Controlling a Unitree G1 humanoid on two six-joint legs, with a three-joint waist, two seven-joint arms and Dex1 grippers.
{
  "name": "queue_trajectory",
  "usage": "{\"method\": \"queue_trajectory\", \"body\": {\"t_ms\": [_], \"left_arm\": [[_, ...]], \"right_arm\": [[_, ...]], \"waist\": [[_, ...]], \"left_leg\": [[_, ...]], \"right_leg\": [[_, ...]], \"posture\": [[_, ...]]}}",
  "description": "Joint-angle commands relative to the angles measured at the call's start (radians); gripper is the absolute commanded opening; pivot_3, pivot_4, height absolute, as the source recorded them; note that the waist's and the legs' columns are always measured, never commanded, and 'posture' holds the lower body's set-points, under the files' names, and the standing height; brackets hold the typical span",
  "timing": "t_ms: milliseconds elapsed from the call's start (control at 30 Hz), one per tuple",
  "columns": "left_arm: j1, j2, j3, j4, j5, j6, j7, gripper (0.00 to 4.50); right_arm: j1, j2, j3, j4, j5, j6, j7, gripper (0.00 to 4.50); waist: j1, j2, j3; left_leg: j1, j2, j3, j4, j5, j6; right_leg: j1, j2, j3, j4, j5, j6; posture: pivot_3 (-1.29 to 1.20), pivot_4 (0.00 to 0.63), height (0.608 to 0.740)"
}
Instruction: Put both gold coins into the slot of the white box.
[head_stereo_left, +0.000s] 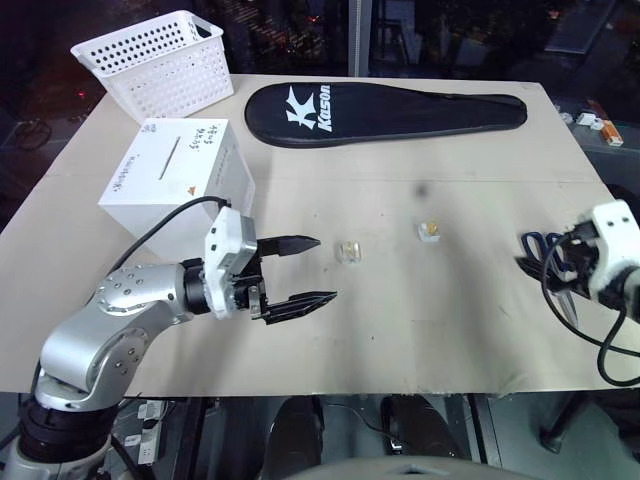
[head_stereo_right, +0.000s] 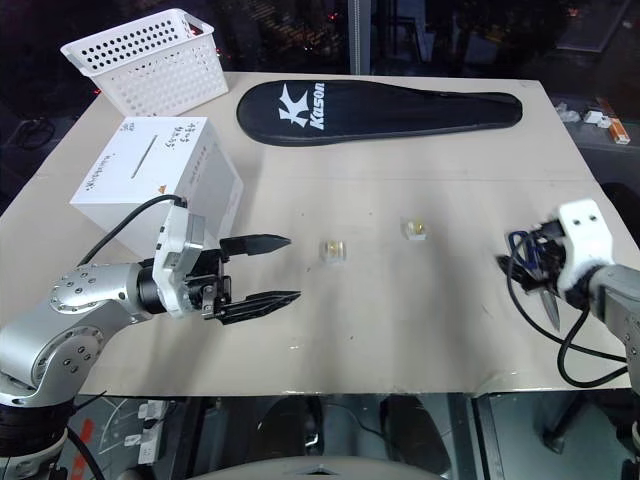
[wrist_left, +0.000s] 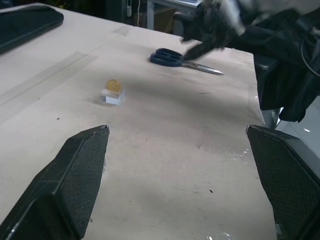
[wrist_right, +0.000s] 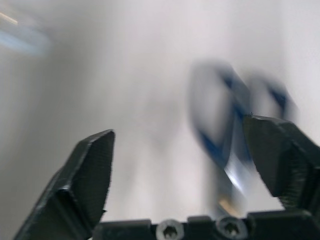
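Left gripper (head_stereo_left: 305, 270) hangs just above the table (head_stereo_left: 420, 330), fingers spread wide and holding nothing, pointing toward the table's middle. Right gripper (wrist_right: 185, 165) also stands apart-fingered with nothing between them; it sits at the right edge of the table, over the blue-handled scissors (wrist_left: 177, 59), which lie flat on the surface.

Coins: one gold coin (head_stereo_left: 348, 249) sits in a small clear case a little ahead of the left fingertips, apart from them. Second coin (head_stereo_left: 430, 230) rests on its own clear case further right, between the first coin and the scissors. In the left wrist view one coin (wrist_left: 113, 85) stands on edge atop its clear block. Neither coin is touched by a gripper.

White box (head_stereo_left: 180, 180) stands on the left part of the table, just behind the left arm. Slot (head_stereo_left: 170, 158) runs as a thin dark line on its top face, with handwriting beside it and a small orange mark on the front edge.

Behind the box, at the far left corner, a white perforated basket (head_stereo_left: 165, 62). Black racket cover (head_stereo_left: 385, 112) lies across the far middle.
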Motion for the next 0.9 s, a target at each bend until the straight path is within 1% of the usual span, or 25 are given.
{"method": "queue_trajectory", "body": {"t_ms": [33, 100, 133, 233, 300, 333, 400, 433, 633, 900], "left_arm": [[-0.028, 0.003, 0.026, -0.037, -0.031, 0.013, 0.025, 4.5], [-0.041, 0.002, 0.024, -0.037, -0.034, 0.022, 0.038, 4.5], [-0.043, 0.002, 0.023, -0.041, -0.036, 0.027, 0.044, 4.5], [-0.027, 0.001, 0.024, -0.051, -0.032, 0.025, 0.049, 4.5], [-0.017, 0.001, 0.028, -0.054, -0.031, 0.021, 0.05, 4.5], [-0.01, 0.002, 0.03, -0.058, -0.031, 0.02, 0.049, 4.5], [0.007, 0.0, 0.035, -0.069, -0.031, 0.019, 0.056, 4.5], [0.012, -0.001, 0.037, -0.073, -0.03, 0.018, 0.06, 4.5], [0.044, -0.007, 0.036, -0.082, -0.021, 0.001, 0.068, 4.5], [0.12, -0.005, 0.071, -0.064, 0.004, -0.058, 0.023, 4.5]], "right_arm": [[-0.126, 0.132, 0.086, -0.029, 0.056, 0.091, -0.075, 3.75], [-0.178, 0.195, 0.14, 0.004, 0.039, 0.116, -0.122, 3.0], [-0.195, 0.212, 0.18, 0.029, 0.018, 0.103, -0.142, 2.53], [-0.248, 0.251, 0.25, 0.12, -0.022, 0.08, -0.186, 2.53], [-0.272, 0.264, 0.263, 0.159, -0.031, 0.076, -0.197, 2.53], [-0.283, 0.267, 0.267, 0.177, -0.038, 0.072, -0.203, 2.53], [-0.303, 0.265, 0.276, 0.199, -0.04, 0.073, -0.202, 2.02], [-0.313, 0.264, 0.282, 0.212, -0.044, 0.07, -0.202, 1.67], [-0.356, 0.28, 0.312, 0.287, -0.072, 0.034, -0.204, 1.67], [-0.374, 0.298, 0.319, 0.34, -0.088, 0.005, -0.201, 1.67]], "waist": [[0.001, 0.0, 0.0], [0.005, 0.0, 0.0], [0.009, 0.0, 0.0], [0.01, 0.0, 0.0], [0.01, 0.0, 0.0], [0.01, 0.0, 0.0], [0.01, 0.001, 0.001], [0.01, 0.001, 0.001], [0.005, 0.001, 0.001], [0.006, 0.001, 0.001]], "left_leg": [[0.0, 0.0, 0.0, 0.0, 0.0, 0.0], [0.0, 0.0, 0.0, 0.001, 0.0, 0.0], [0.0, -0.001, 0.0, 0.001, 0.0, 0.0], [-0.005, -0.001, 0.0, 0.004, 0.0, 0.0], [-0.011, -0.001, -0.001, 0.006, 0.0, 0.0], [-0.011, -0.001, -0.001, 0.006, 0.001, -0.001], [-0.011, -0.001, -0.001, 0.006, 0.001, -0.001], [-0.011, -0.001, -0.001, 0.006, 0.001, -0.001], [-0.011, -0.001, -0.001, 0.006, 0.0, 0.0], [-0.011, -0.001, -0.001, 0.006, 0.0, 0.0]], "right_leg": [[0.0, 0.0, 0.0, 0.0, 0.0, 0.0], [0.0, 0.0, -0.001, 0.001, 0.0, 0.0], [0.0, -0.001, -0.001, 0.002, 0.0, 0.0], [-0.002, -0.002, -0.002, 0.002, 0.0, 0.0], [-0.008, -0.002, -0.002, 0.003, 0.0, 0.0], [-0.008, -0.002, -0.002, 0.003, 0.0, 0.0], [-0.008, -0.001, -0.003, 0.004, 0.0, 0.0], [-0.008, -0.001, -0.003, 0.004, 0.0, 0.0], [-0.008, -0.001, -0.003, 0.004, 0.0, 0.0], [-0.008, -0.001, -0.003, 0.004, 0.0, 0.0]], "posture": [[0.0, 0.15, 0.74], [0.0, 0.15, 0.74], [0.0, 0.15, 0.74], [0.0, 0.15, 0.74], [0.0, 0.15, 0.74], [0.0, 0.15, 0.74], [0.0, 0.15, 0.74], [0.0, 0.15, 0.74], [0.0, 0.15, 0.74], [0.0, 0.15, 0.74]]}}
